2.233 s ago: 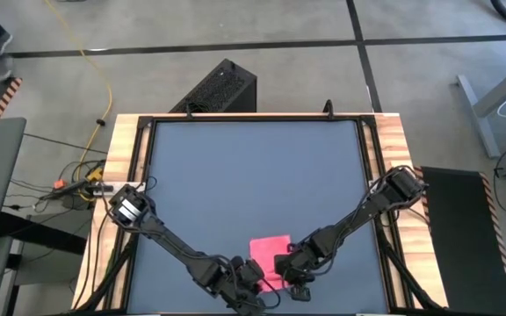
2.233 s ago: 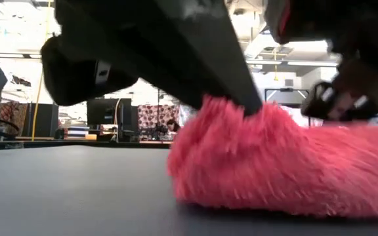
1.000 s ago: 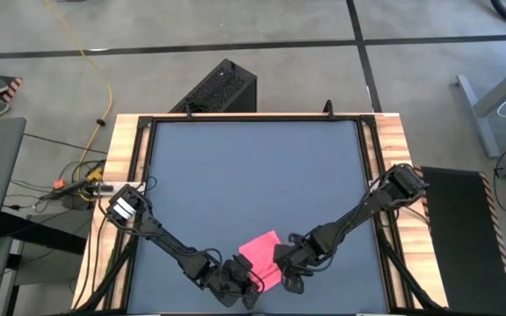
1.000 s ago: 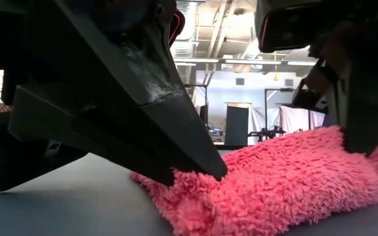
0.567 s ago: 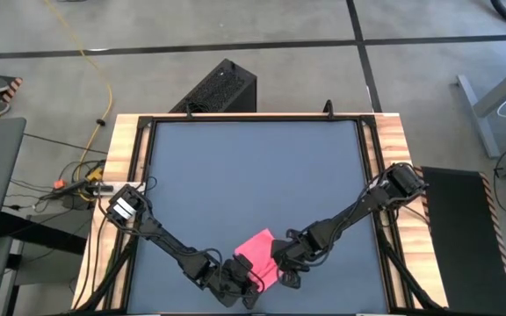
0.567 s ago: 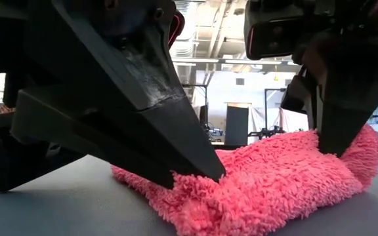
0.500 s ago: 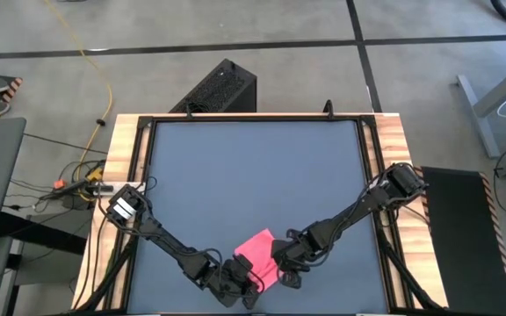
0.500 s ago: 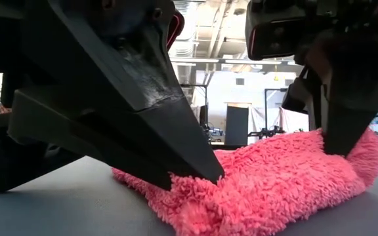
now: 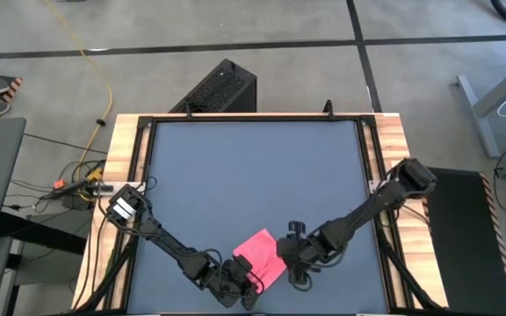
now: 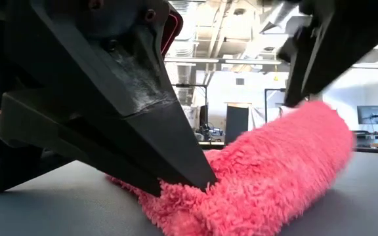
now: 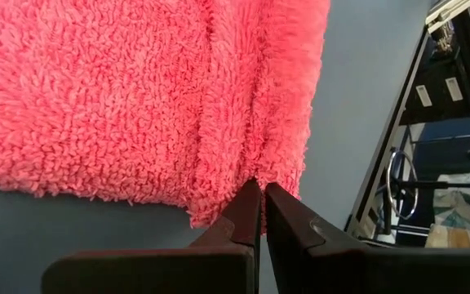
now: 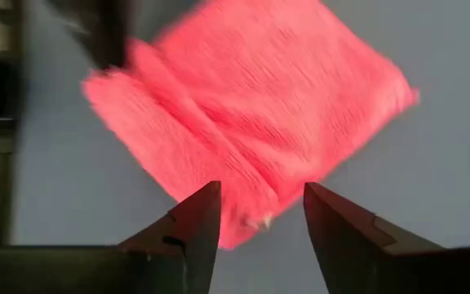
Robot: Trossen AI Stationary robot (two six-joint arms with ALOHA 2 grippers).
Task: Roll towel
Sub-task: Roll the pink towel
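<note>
The pink towel (image 9: 260, 254) lies on the dark grey mat near the table's near edge, folded over into a thick hump (image 10: 274, 170). My left gripper (image 9: 249, 285) is shut at the towel's near corner (image 11: 261, 186). My right gripper (image 9: 290, 263) stands open just above the towel's right end, its two fingers (image 12: 261, 200) apart with the towel (image 12: 243, 122) beyond them. In the low view its fingers (image 10: 307, 65) hang over the hump and appear clear of it. My left gripper has its shut fingertips (image 10: 199, 182) in the pile at the towel's near edge (image 11: 255, 167), where a crease runs straight into them. The fingers slant down from the near left. That edge stays on the mat; how many layers are pinched is hidden by the pile.
The grey mat (image 9: 253, 175) covers most of the table, with free room on the far half. Wooden borders (image 9: 126, 158) flank it. A black box (image 9: 222, 88) stands on the floor beyond the far edge. The table's near edge lies close behind both grippers.
My right gripper has opened, let go of the towel's right end, risen off it and rolled a little. The towel stays on the mat, its near corner still at my left gripper.
</note>
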